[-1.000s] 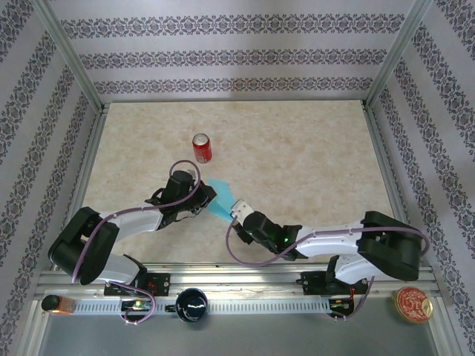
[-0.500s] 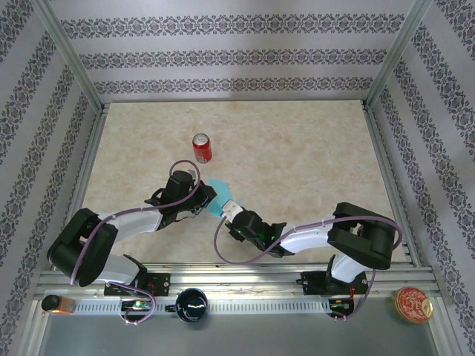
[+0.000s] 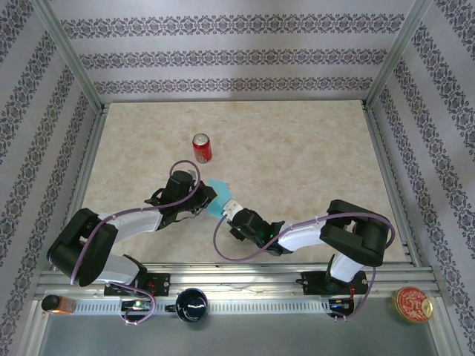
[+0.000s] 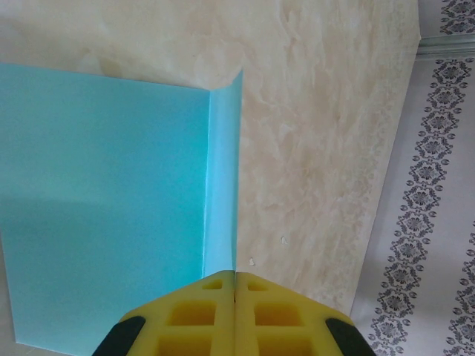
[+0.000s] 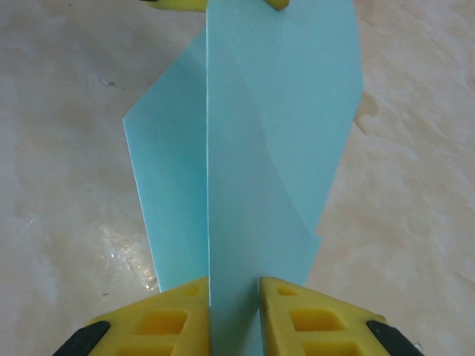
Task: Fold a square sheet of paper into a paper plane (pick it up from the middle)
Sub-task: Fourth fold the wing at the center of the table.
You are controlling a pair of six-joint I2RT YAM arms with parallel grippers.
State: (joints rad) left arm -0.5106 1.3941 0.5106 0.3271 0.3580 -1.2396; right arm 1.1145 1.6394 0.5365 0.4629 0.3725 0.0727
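Note:
The turquoise sheet of paper (image 3: 216, 197) lies mid-table, folded into a dart-like plane shape with one fold standing upright. My left gripper (image 3: 202, 199) holds its left end. In the left wrist view the yellow fingertips (image 4: 215, 297) press together on that upright fold (image 4: 223, 178), and a flat panel (image 4: 104, 200) spreads to the left. My right gripper (image 3: 231, 211) is at the paper's near-right end. Its jaws (image 5: 234, 293) straddle the upright fold (image 5: 245, 148) with a gap, so the left pad (image 5: 182, 304) touches the fold's edge and the right pad (image 5: 286, 304) stands off.
A red soda can (image 3: 202, 147) stands upright behind the paper, a short way off. A black cup (image 3: 191, 304), a round tin (image 3: 413, 304) and an orange item (image 3: 58, 304) sit on the front rail. Patterned walls and metal posts enclose the beige tabletop (image 3: 297, 163).
My right gripper slid left and forward onto the paper's near end, its arm folding in, and its jaws narrowed around the upright fold. The left arm and the can stayed put.

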